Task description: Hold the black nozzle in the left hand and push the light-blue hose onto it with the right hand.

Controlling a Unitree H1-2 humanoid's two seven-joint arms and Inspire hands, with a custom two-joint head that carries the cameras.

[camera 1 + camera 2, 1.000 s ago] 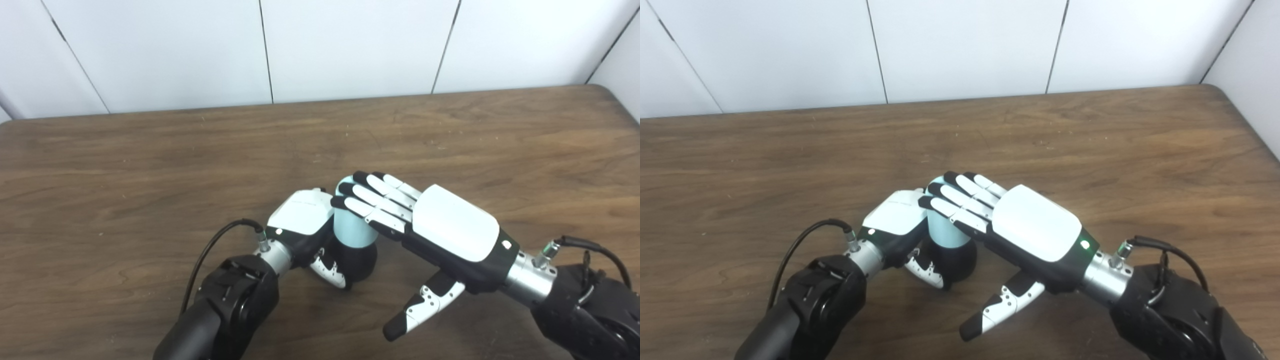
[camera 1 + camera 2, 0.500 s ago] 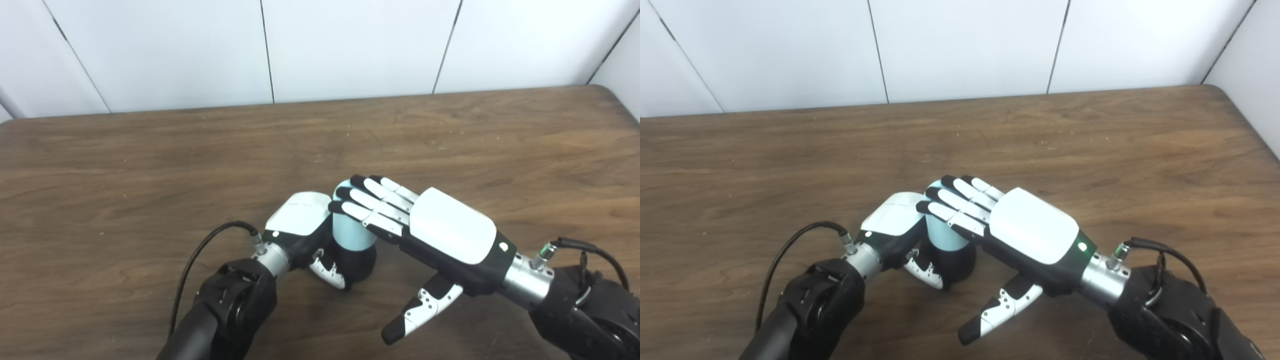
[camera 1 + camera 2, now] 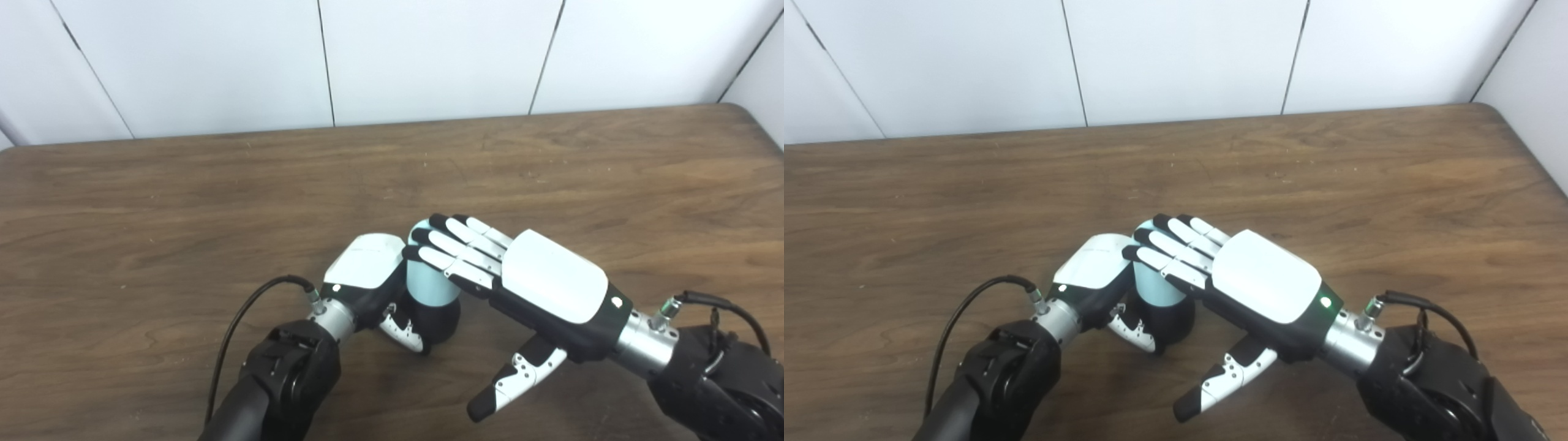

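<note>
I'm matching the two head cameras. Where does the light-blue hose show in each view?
Left eye view: light-blue hose just below centre, upright on the black nozzle.
Right eye view: hose left of centre.
Shared landmark: the right hand lying flat over its top.

Hose [image 3: 429, 285]: top covered by right hand [image 3: 539, 285] fingers [image 3: 456, 242]. Nozzle [image 3: 442, 321]: left side hidden behind left hand [image 3: 367, 269], whose fingers are out of sight. Both arms cut off at bottom edge. Counter [image 3: 184, 202]: side edges cropped.
</note>
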